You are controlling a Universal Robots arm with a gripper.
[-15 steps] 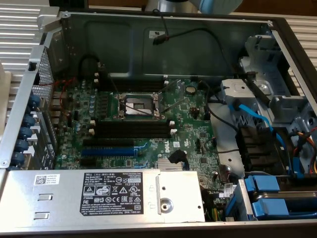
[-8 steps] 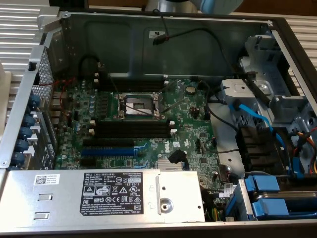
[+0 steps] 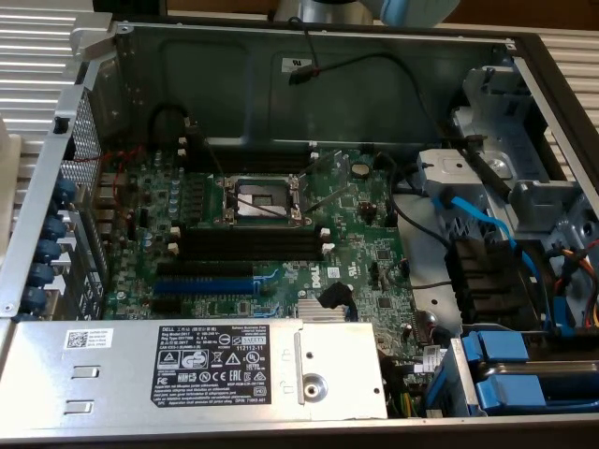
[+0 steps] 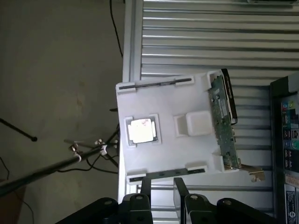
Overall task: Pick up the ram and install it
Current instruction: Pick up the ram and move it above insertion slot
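The black two-fingered claw (image 4: 162, 182) stands with its fingers parted and nothing between them, at the near edge of a white moulded plastic tray (image 4: 163, 105). The ram (image 4: 161, 173), a long thin dark circuit-board stick seated on edge in a tray groove, lies just beside the fingertips and has not been lifted. A second similar stick (image 4: 154, 84) sits in the groove at the tray's far edge. A square silver processor chip (image 4: 140, 129) and a green expansion card (image 4: 222, 121) are bedded in the same tray.

In the exterior view, the long black memory slots (image 3: 248, 245) lie at six o'clock from the metal processor socket (image 3: 260, 198). The blue expansion slot (image 3: 206, 281) lies at seven o'clock, just beyond them.

Because the stick is narrow, an off-centre closure could tip or twist it in its groove. With two like sticks present, the wrong one might be taken. At the board, a reversed or tilted stick would probably jam against a slot rather than seat.

"DELL" can be read on the black power supply label (image 3: 215, 365). The same name is printed on the green motherboard (image 3: 335, 274). Finer print cannot be made out.
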